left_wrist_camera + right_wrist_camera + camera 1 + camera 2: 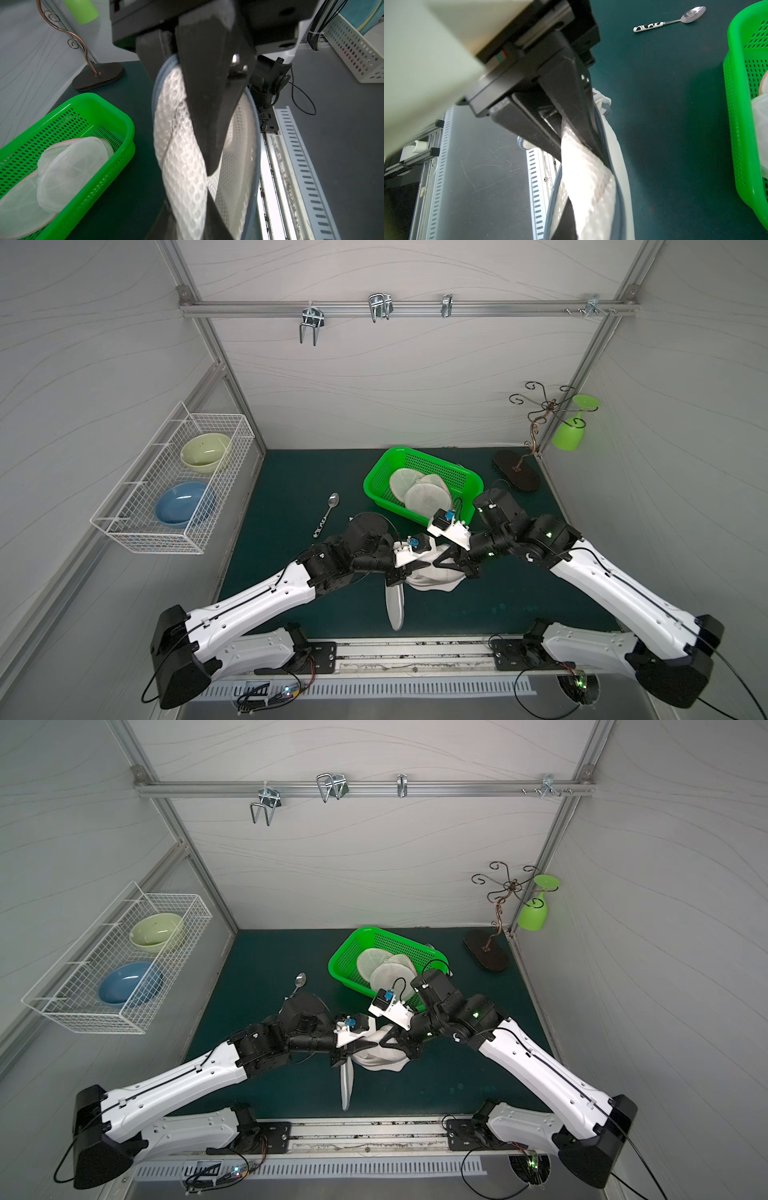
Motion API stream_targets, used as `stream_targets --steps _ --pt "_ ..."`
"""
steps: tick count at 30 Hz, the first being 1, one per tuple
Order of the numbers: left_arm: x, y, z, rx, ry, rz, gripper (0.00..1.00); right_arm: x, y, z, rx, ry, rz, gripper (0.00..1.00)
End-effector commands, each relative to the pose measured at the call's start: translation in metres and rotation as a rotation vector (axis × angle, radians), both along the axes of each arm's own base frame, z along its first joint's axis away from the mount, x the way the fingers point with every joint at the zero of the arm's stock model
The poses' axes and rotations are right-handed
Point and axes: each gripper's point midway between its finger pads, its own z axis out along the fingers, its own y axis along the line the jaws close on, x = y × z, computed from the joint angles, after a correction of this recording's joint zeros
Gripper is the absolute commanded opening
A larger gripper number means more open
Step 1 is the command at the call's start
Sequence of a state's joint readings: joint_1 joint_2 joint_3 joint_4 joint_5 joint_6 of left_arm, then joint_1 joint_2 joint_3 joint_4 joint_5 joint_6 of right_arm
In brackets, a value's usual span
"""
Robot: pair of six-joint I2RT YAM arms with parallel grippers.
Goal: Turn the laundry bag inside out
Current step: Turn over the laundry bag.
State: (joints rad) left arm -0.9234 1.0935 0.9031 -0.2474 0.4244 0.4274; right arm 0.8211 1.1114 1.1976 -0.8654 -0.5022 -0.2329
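Mesh laundry bag [588, 185] in right gripper [572, 143].

Soft, even light from above in both top views; faint shadows on the dark surface [291, 472], walls [83, 364] bowed at the edges. In the wrist views the near bag [182, 166] blurs, and the metal rail [268, 166] glares.

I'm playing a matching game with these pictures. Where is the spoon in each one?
Top view: spoon left of the green basket.
Top view: same spot, handle behind the left arm.
Left wrist: not there.
Right wrist: lying near the basket.
Shared landmark: the green basket, in all four.
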Motion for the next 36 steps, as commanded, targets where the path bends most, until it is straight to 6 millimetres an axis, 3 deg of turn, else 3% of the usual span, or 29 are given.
stream_targets --steps 1,3,6,9,13,17,21,25,29,34,36 --pt "-0.009 -0.005 0.009 -0.011 0.021 -0.056 0.11 0.007 0.006 0.023 0.085 -0.103 0.0 0.0" --pt "-0.01 -0.005 0.009 -0.008 0.026 -0.062 0.01 0.01 0.004 0.023 0.084 -0.123 -0.014 0.0" --pt "-0.01 -0.005 0.01 -0.005 0.033 -0.069 0.0 0.016 0.002 0.025 0.08 -0.162 -0.045 0.03" --pt "-0.009 -0.005 0.01 -0.009 0.039 -0.062 0.0 0.026 -0.002 0.027 0.074 -0.2 -0.098 0.18" --pt "0.004 0.0 0.012 -0.017 0.051 0.004 0.0 0.035 -0.009 0.04 0.096 -0.219 -0.185 0.62" --pt "0.021 0.008 0.02 -0.075 0.091 0.088 0.0 0.04 -0.026 0.049 0.136 -0.182 -0.293 0.75" --pt "0.032 0.015 0.031 -0.139 0.12 0.134 0.0 0.038 -0.043 0.046 0.174 -0.166 -0.38 0.75" --pt "0.035 0.017 0.032 -0.138 0.122 0.146 0.0 0.024 -0.039 0.042 0.246 -0.091 -0.357 0.69" --pt "0.034 0.016 0.031 -0.137 0.129 0.139 0.0 0.041 -0.037 0.039 0.237 -0.098 -0.427 0.64" --pt "0.035 0.018 0.033 -0.139 0.125 0.143 0.0 0.054 -0.023 0.032 0.203 -0.07 -0.42 0.5" --pt "0.034 0.018 0.032 -0.138 0.123 0.144 0.0 0.054 -0.018 0.03 0.2 -0.045 -0.402 0.38"
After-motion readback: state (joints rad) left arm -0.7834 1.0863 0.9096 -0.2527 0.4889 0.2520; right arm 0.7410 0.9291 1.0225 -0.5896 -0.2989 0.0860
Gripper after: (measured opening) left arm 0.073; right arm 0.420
